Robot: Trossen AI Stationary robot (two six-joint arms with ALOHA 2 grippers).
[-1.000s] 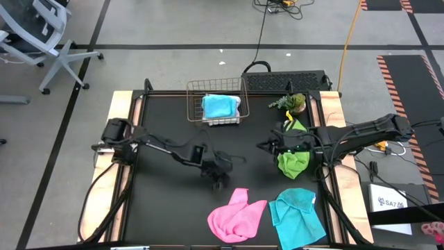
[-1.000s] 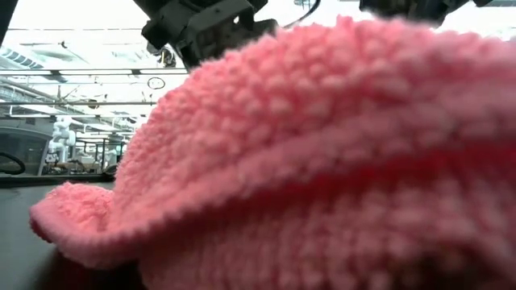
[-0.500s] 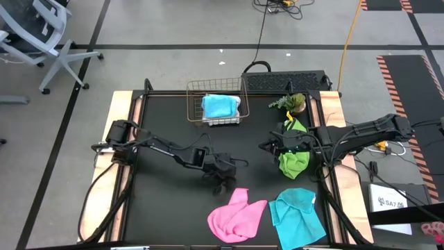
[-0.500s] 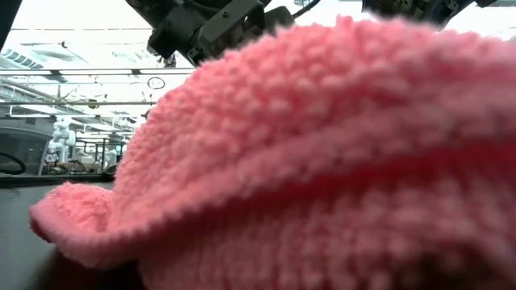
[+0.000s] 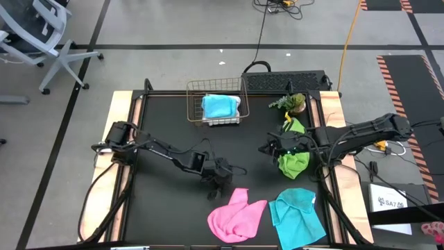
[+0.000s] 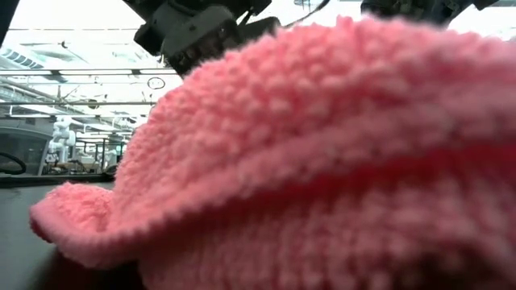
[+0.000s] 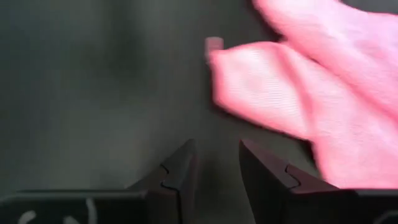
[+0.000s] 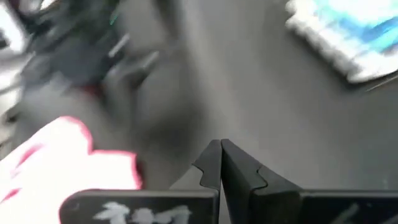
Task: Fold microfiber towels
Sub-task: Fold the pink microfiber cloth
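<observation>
Now left fingers slightly parted, empty, near pink towel.

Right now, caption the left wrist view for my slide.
Left pincer, parted and empty, nears the pink towel on the black table.

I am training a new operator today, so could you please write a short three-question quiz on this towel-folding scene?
1. True or false: the left gripper is clamped on the pink towel.
2. What lies in the wire basket? A) the lime green towel B) a cyan-blue towel C) the small plant
3. Fill in: the cyan-blue towel on the table lies beside the ___ towel.

Key
1. False: its fingers stand apart over bare mat, short of the towel's corner.
2. B: a cyan-blue towel in the basket. The lime green towel lies under the right gripper, near the small plant.
3. Pink.
</observation>
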